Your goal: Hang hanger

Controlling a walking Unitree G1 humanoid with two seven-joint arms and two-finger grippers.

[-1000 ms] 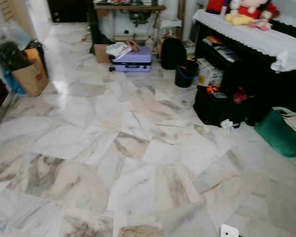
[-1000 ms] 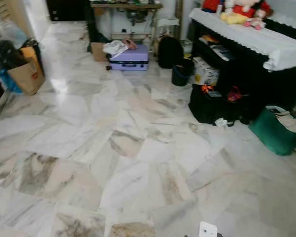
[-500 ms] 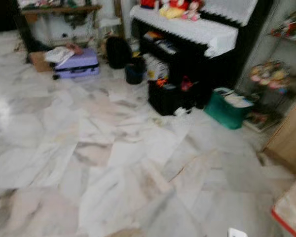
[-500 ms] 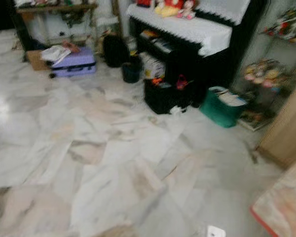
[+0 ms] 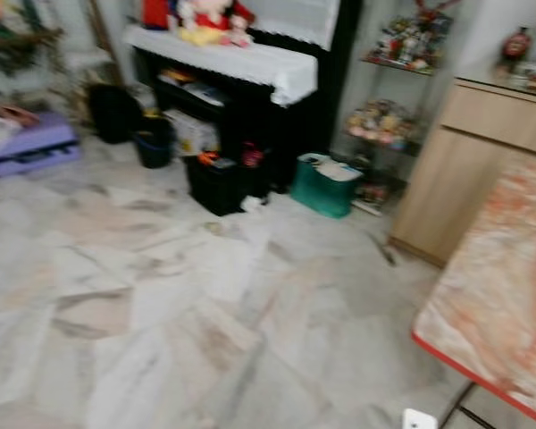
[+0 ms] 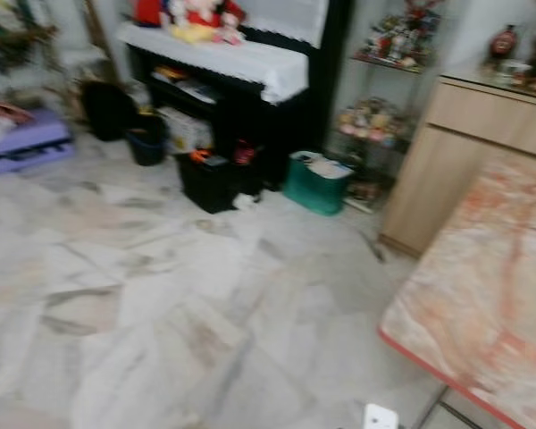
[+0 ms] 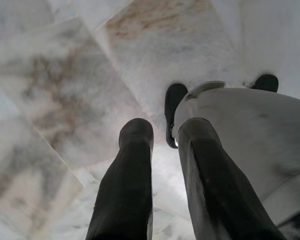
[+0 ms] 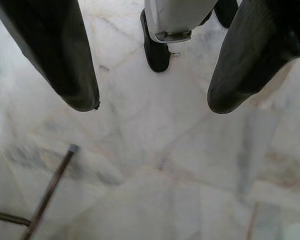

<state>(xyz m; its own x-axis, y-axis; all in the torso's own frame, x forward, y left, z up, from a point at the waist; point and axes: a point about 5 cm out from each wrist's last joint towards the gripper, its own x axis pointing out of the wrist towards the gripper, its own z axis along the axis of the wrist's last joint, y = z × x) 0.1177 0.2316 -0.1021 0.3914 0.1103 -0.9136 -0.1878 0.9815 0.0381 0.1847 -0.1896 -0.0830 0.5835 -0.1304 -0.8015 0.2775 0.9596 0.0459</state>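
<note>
My left gripper [image 7: 165,132] hangs over the marble floor [image 5: 161,295], its two black fingers [image 7: 132,170] close together with nothing between them. My right gripper [image 8: 152,102] also points down at the floor, its fingers [image 8: 65,65] spread wide and empty. My own black foot [image 8: 156,50] and silver leg [image 7: 240,130] show past the fingers.
A table with a marbled top and red edge [image 5: 500,295] stands close on the right; its thin metal leg [image 8: 47,192] is near my right gripper. A wooden cabinet [image 5: 464,161], green basket [image 5: 326,183], black piano [image 5: 250,63], black box [image 5: 219,183] and purple suitcase [image 5: 27,147] line the far side.
The whole view has swung to the right: the suitcase and piano slid left, and the cabinet and red-edged table came into sight. The picture is blurred from the turn.
</note>
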